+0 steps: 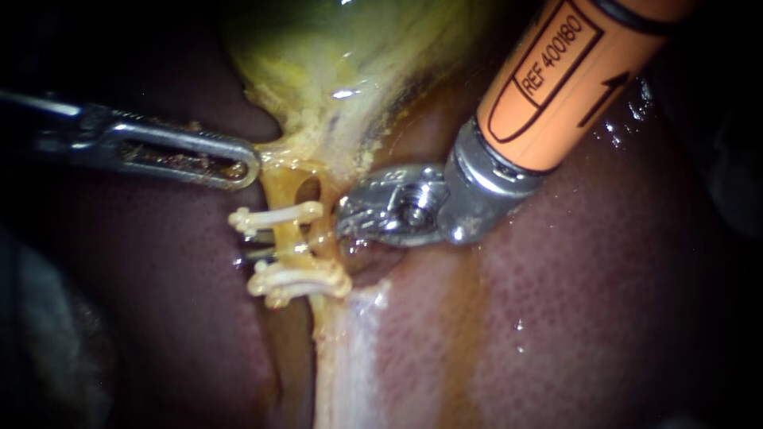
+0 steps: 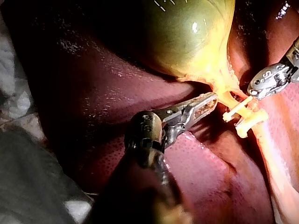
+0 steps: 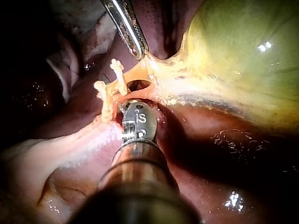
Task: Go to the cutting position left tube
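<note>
The greenish-yellow gallbladder [image 1: 334,48] narrows into two yellow tubes with a small window between them. The left tube [image 1: 282,238] and the right tube [image 1: 320,237] are crossed by white clips: one above [image 1: 274,216] and a thicker group below [image 1: 298,280]. My left instrument [image 1: 248,165] comes in level from the left, its slotted jaws shut on the tissue at the gallbladder's neck, just above the clips. My right instrument [image 1: 343,226], with an orange shaft, reaches its metal tip behind the right tube and past the left tube between the clip levels. In the right wrist view its tip [image 3: 127,107] is tucked under the tissue beside the clips [image 3: 108,100].
Dark red liver [image 1: 596,278] lies all around and under the tubes. A pale band of tissue [image 1: 350,357] runs down from the lower clips. In the left wrist view my left instrument [image 2: 205,103] lies over the liver [image 2: 93,93], below the gallbladder [image 2: 187,32].
</note>
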`<state>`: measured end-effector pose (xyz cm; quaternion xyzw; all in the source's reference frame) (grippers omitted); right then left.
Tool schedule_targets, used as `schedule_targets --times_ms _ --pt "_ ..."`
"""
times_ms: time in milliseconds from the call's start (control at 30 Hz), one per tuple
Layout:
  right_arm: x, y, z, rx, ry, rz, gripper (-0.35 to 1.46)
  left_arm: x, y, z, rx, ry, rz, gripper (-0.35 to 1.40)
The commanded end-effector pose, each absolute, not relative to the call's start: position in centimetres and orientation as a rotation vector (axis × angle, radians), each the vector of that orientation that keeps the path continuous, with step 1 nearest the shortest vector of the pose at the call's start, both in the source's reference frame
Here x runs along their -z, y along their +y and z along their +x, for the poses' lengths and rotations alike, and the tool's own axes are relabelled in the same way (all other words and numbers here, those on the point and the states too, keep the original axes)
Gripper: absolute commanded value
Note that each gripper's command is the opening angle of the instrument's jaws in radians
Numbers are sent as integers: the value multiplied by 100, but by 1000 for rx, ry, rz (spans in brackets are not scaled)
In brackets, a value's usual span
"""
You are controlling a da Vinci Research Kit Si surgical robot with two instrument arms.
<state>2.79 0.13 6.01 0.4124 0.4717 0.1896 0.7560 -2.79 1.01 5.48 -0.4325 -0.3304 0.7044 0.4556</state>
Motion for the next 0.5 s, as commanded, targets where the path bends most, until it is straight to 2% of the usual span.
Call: schedule_targets --times_ms 33,333,500 --pt "-601 13 279 -413 1028 899 31 -547 101 -278 -1737 -814 -1066 -35" --pt "-607 10 278 -409 1031 898 68 -547 101 -278 -1737 -815 -1066 -35" --pt "-616 7 272 -402 995 886 85 -547 101 -277 -1737 -815 -1067 -35"
